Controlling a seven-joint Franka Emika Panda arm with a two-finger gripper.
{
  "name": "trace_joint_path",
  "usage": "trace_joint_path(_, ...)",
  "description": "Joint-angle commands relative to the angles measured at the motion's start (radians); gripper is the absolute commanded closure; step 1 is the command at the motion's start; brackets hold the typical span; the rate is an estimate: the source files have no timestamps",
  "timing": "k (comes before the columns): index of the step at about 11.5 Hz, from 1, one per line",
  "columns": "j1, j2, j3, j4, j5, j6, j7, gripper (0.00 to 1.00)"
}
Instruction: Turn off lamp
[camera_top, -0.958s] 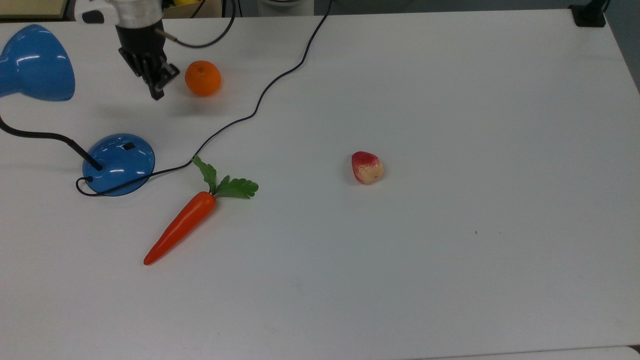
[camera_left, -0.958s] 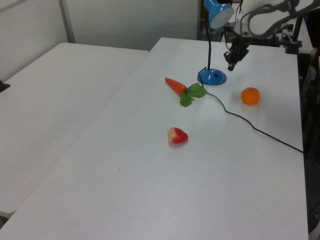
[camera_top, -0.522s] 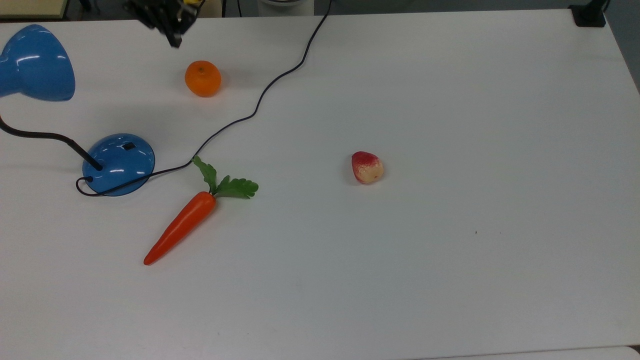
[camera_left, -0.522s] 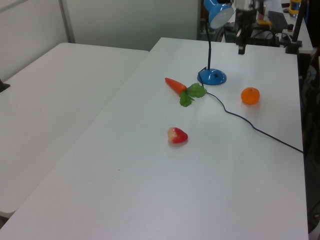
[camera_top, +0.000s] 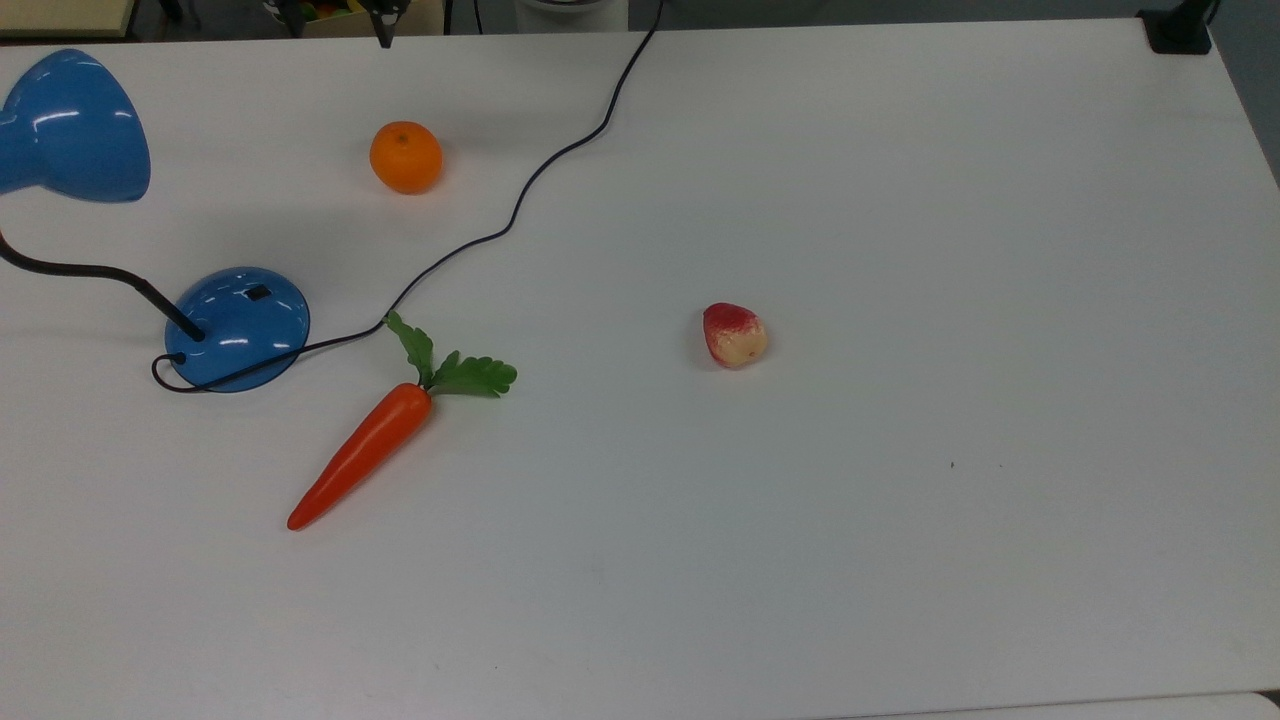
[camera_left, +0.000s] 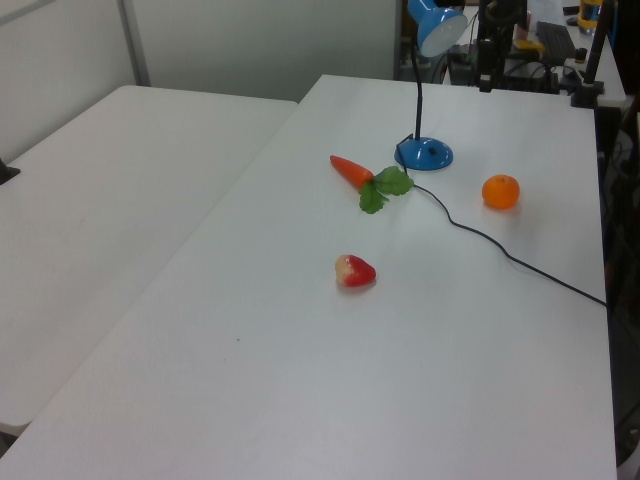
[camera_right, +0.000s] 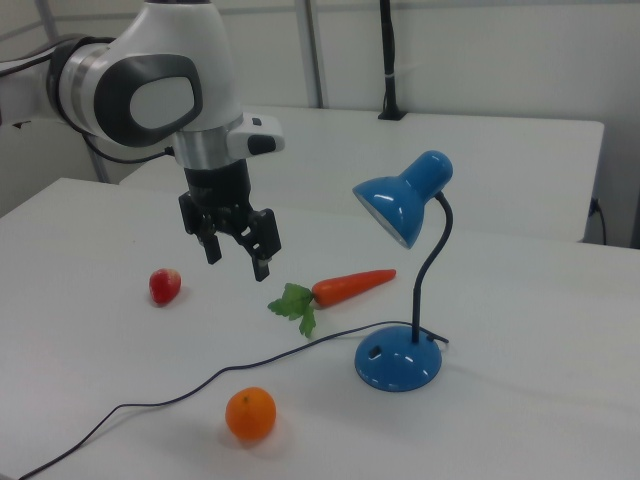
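A: State of the black two-finger gripper (camera_right: 238, 262) on the white and grey robot arm (camera_right: 150, 90)?

B: Spread wide, with nothing between the fingers. Hanging above the flat white table (camera_right: 520, 420), tips pointing down, touching nothing.

A: And the glossy blue desk lamp with the bell-shaped shade (camera_right: 405, 200)?

B: Off to the right view's right of the gripper, well apart from it. Standing upright on the table. Round blue dome base (camera_right: 398, 362) lower than the fingertips. Shade about level with the gripper, tilted down and facing toward it. Joined by a black bendy neck (camera_right: 432, 270).

A: Switch?

B: Small and black (camera_top: 257, 293), set in the top of the dome on the side nearer the gripper. Clear of the fingers, with open table between.

A: Anything closer to the gripper?

B: Orange plastic carrot with green leaves (camera_right: 350, 285), lying flat just past the fingertips in the right view, between gripper and lamp. Round orange fruit (camera_right: 250, 414) below the gripper, nearer the camera. Small red and cream strawberry-like fruit (camera_right: 165, 286) to the right view's left of it. Thin black cord (camera_right: 200, 385) trailing from the base across the table, passing under the gripper between carrot and orange.
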Motion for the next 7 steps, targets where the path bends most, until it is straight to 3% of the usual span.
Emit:
trace_joint_path(1,0.152,-0.001,-0.17,0.041,-0.013,-0.071,-0.026,0.0)
trace_joint_path(4,0.154,0.0,-0.204,0.087,-0.015,-0.128,-0.066,0.0)
trace_joint_path(7,0.145,0.007,-0.203,0.098,-0.015,-0.133,-0.066,0.0)
